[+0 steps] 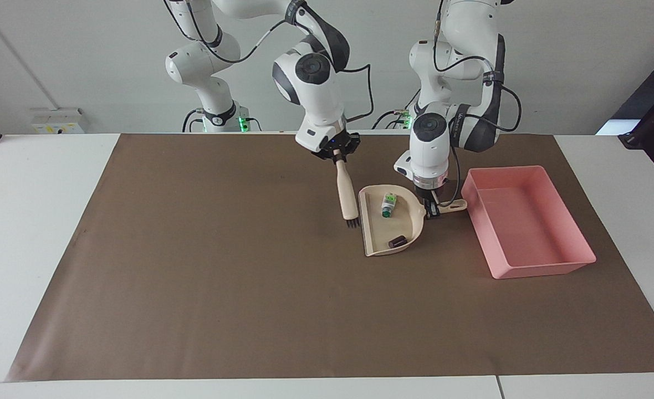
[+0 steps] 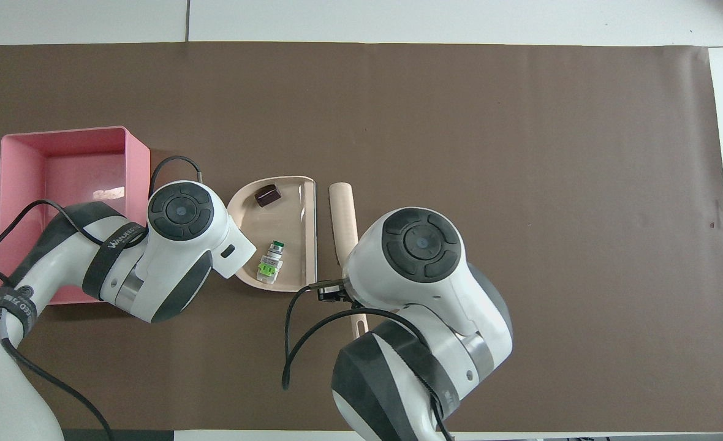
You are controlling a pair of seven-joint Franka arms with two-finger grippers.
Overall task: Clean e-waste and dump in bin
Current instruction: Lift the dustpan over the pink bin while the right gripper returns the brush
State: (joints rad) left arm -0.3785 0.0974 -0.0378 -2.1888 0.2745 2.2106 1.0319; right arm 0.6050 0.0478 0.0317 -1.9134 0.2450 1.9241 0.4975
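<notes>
A beige dustpan (image 1: 385, 238) (image 2: 288, 214) rests on the brown mat with e-waste in it: a white piece with a green end (image 1: 388, 203) (image 2: 269, 264) and a small dark block (image 1: 397, 241) (image 2: 268, 195). My left gripper (image 1: 431, 209) is shut on the dustpan's handle (image 1: 453, 205); the arm's wrist hides that grip from overhead. A beige brush (image 1: 347, 194) (image 2: 343, 211) hangs bristles down over the mat beside the dustpan's open edge, and my right gripper (image 1: 338, 158) is shut on its handle. The pink bin (image 1: 526, 221) (image 2: 67, 159) stands beside the dustpan, toward the left arm's end.
A brown mat (image 1: 221, 277) covers most of the white table (image 1: 27, 210). Both arms' wrists hang over the mat near the dustpan. Nothing shows inside the bin.
</notes>
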